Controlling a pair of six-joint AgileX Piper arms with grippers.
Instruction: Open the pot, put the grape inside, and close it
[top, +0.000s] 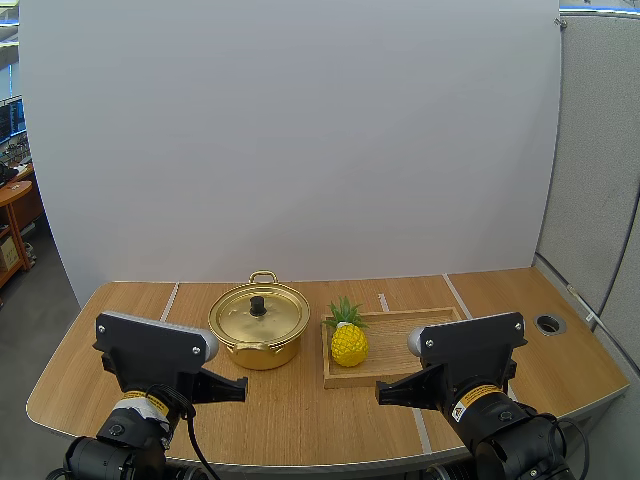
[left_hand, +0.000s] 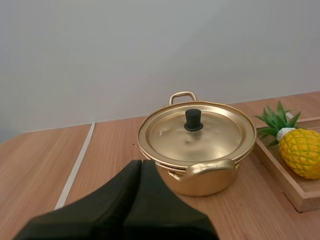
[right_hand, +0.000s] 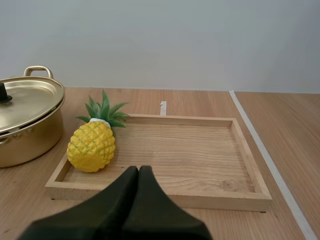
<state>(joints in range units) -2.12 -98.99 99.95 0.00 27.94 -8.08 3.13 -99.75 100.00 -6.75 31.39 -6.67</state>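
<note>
A gold pot (top: 258, 326) stands on the table with its lid (left_hand: 196, 134) on, the lid's black knob (left_hand: 193, 120) upright. Right of it a yellow toy pineapple (top: 348, 338) with green leaves lies at the left end of a wooden tray (top: 400, 345). No grapes are visible; the fruit here is the pineapple (right_hand: 93, 143). My left gripper (left_hand: 141, 163) is shut, its fingers together, hovering just in front of the pot. My right gripper (right_hand: 138, 170) is shut too, in front of the tray's near rim (right_hand: 165, 197).
White tape lines (top: 169, 301) cross the wooden table. A round cable hole (top: 550, 323) sits at the far right. Bare tabletop lies left of the pot and right of the tray.
</note>
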